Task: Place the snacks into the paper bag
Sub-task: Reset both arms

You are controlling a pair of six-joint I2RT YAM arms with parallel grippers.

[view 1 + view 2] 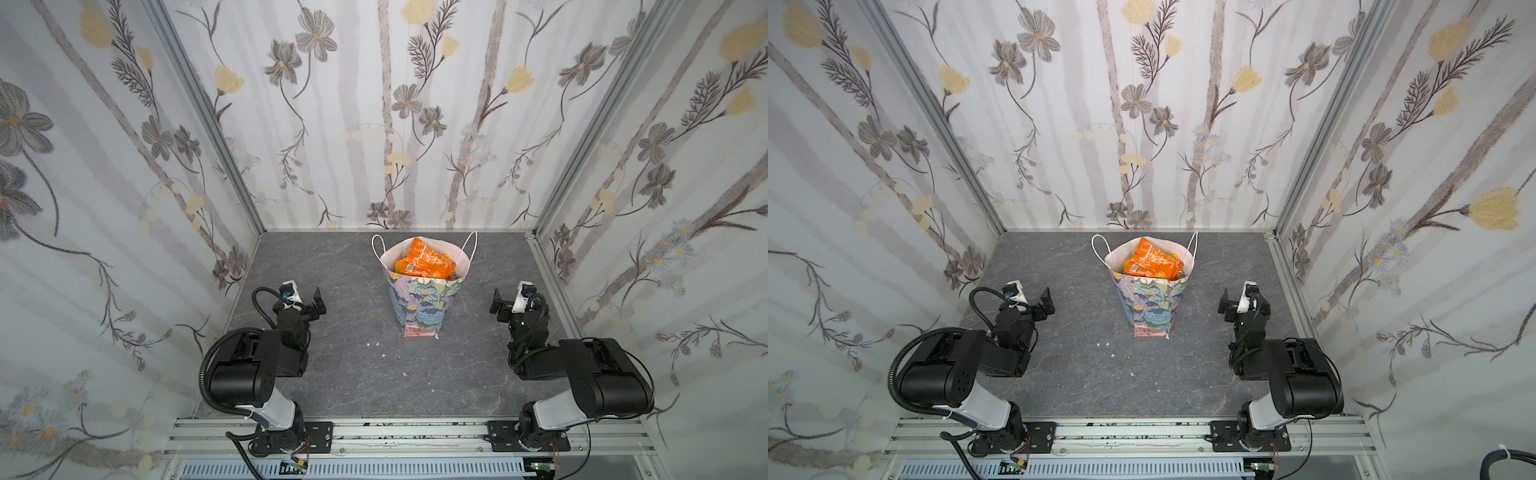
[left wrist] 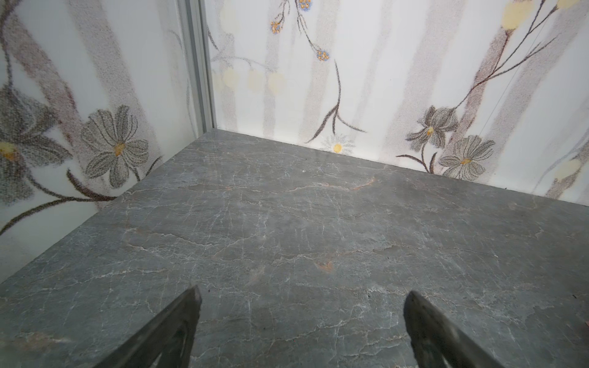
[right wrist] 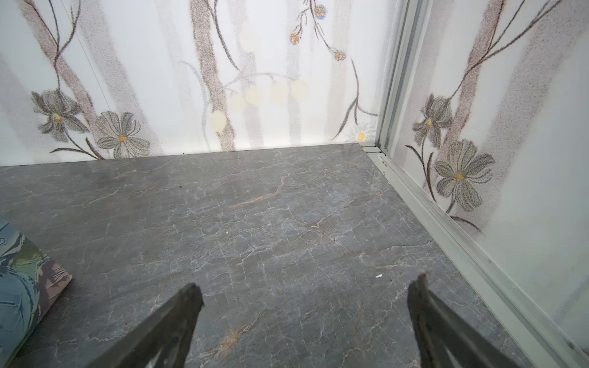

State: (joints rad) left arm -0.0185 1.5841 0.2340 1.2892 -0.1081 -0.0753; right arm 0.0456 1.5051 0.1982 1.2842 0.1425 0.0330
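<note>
Paper bag (image 1: 420, 309), floral print, white cord handles: upright, centre-rear of grey stone-look tabletop (image 1: 357, 374).
Snacks (image 1: 424, 262): orange packets inside bag, topmost reaching its mouth.
Left gripper (image 2: 302, 296): jaws spread wide over bare tabletop, well apart from bag.
Right gripper (image 3: 306, 288): jaws spread wide over bare tabletop, bag off to its side.

Left arm (image 1: 249, 365) and right arm (image 1: 594, 370) are sitting folded low at near left and near right, left gripper (image 2: 302, 298) and right gripper (image 3: 306, 286) pointing toward the far side, both with jaws gaping wide, gripping nothing.
</note>
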